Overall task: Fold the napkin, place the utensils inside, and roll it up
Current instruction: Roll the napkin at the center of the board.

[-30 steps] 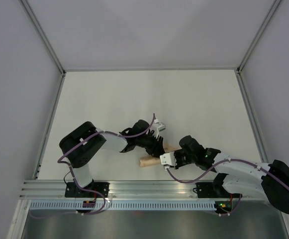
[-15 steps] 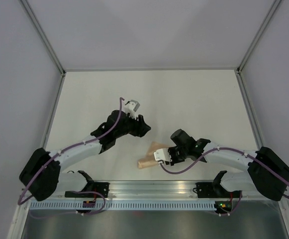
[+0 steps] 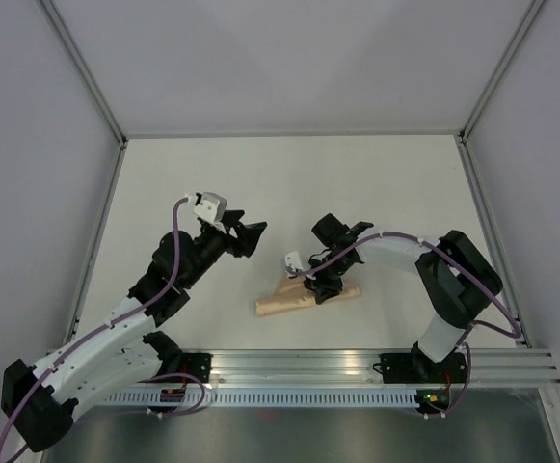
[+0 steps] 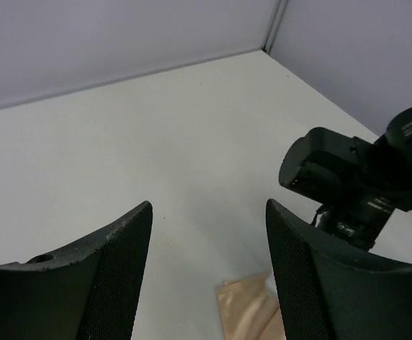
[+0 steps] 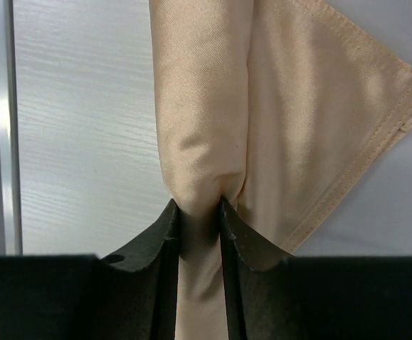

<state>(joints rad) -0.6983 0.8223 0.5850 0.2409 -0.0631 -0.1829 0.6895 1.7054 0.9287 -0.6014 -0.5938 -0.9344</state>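
Table (image 3: 376,183): white top, grey walls on 3 sides.
Napkin (image 3: 278,306): tan, rolled into slim tube w/ loose hemmed corner flap beside it. Lies near front edge, approx centre, between both arms.
R gripper (image 5: 197,207): jaws narrow, pinching rolled part of napkin at its right half.
L gripper (image 4: 209,212): jaws wide, nothing between them. Sits left-rear of napkin, not touching it.

I count from here: napkin (image 3: 281,304): 1 | left arm (image 3: 116,333) plus right arm (image 3: 405,246): 2 | fingers (image 4: 117,283): 2 per arm | surface (image 3: 376,183): 1
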